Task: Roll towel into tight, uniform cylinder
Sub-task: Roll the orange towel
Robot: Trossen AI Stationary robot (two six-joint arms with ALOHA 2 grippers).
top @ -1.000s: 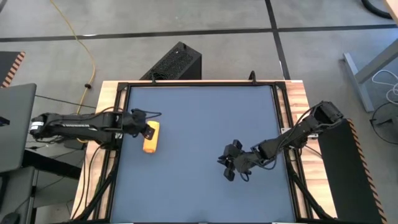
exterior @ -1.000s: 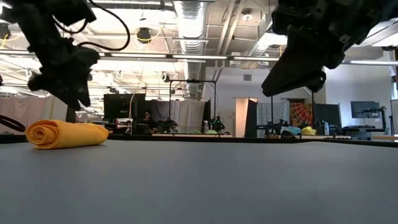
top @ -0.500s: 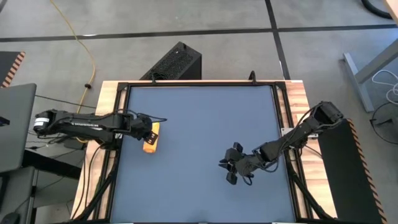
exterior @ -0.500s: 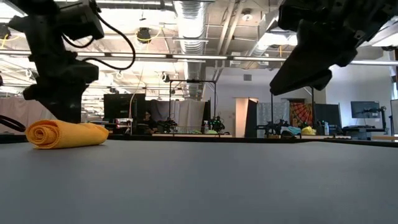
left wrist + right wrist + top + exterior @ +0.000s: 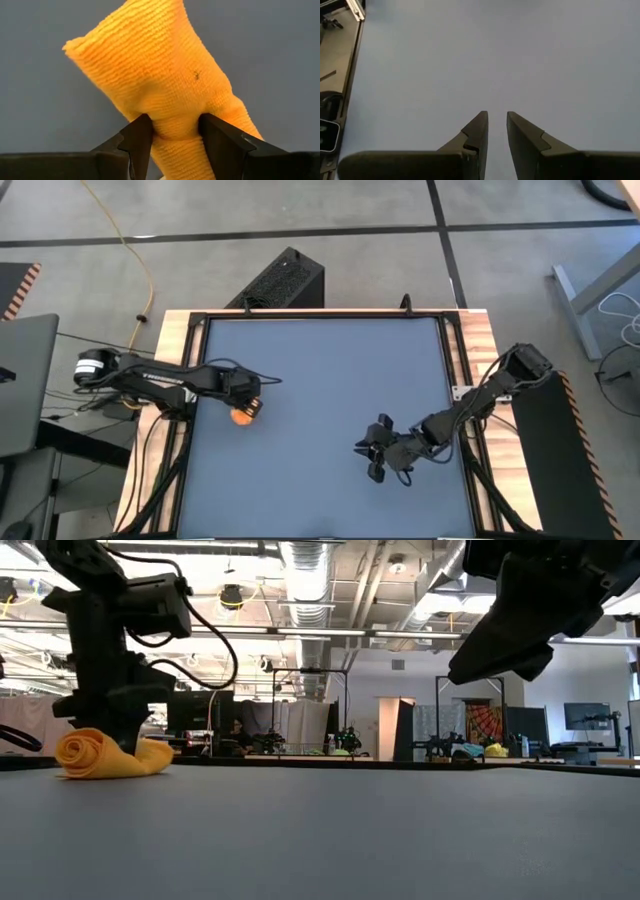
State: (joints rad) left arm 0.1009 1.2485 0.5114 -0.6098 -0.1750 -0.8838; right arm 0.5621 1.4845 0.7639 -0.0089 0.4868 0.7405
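Already the towel (image 5: 98,754) is rolled: the low view shows a spiral at its near end, and it lies as a short yellow bundle on the mat (image 5: 330,370), near that mat's left edge. From above only a small patch of it shows under the left arm.

Left gripper (image 5: 172,134) sits right on the roll, its two fingers (image 5: 137,142) pressed into the cloth on either side, so the fabric bulges and pinches between them. It is grasping the towel around its middle. The roll looks flared rather than even in the wrist view, wider at the far end and squeezed at the grip, so I would judge the cylinder formed but not yet uniform.

Right gripper (image 5: 494,131) hangs low over bare mat toward the right side, well apart from the towel, its fingers nearly together with a narrow gap and nothing between them.

What seems left is tidying: evening out the roll, tightening it, and letting go so it rests on its own.
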